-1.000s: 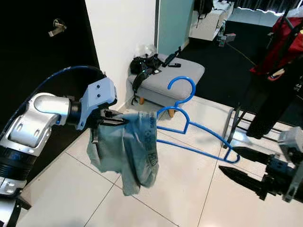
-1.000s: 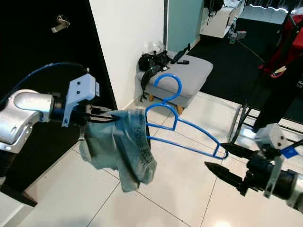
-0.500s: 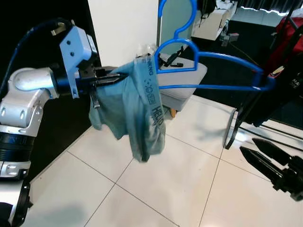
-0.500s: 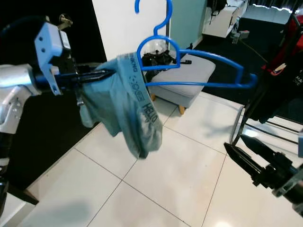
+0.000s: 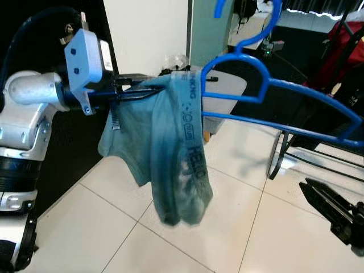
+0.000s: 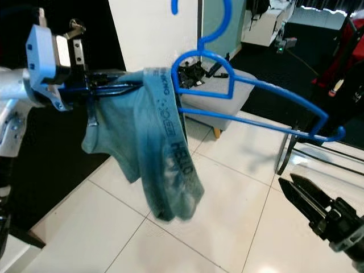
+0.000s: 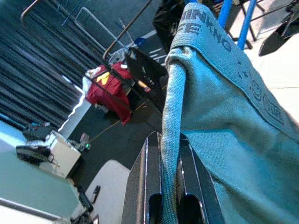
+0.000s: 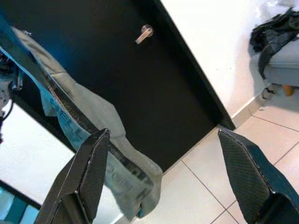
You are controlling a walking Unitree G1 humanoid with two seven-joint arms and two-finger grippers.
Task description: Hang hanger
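Note:
A blue plastic hanger [image 5: 296, 94] is held up in the air, its hook [image 5: 267, 23] at the top and its far arm sloping down to the right. A teal garment [image 5: 182, 159] is draped over its left end and hangs loose. My left gripper [image 5: 142, 92] is shut on that end of the hanger, with the teal fabric pinched between its fingers [image 7: 140, 186]. My right gripper [image 6: 304, 196] is low at the right, below the hanger's far end and apart from it. Its fingers [image 8: 88, 172] are spread wide open with nothing between them.
A black door [image 6: 34, 170] with a metal handle [image 6: 74, 25] is on the left, beside a white wall. A grey ottoman [image 6: 213, 91] with black items on it stands behind the hanger. A clothes rack [image 5: 278, 153] with dark and red garments stands at the right. White floor tiles lie below.
Over the last second my left gripper lifted the hanger and garment a little higher. In the last half second the hanger's far end tipped downward and the garment swung closer.

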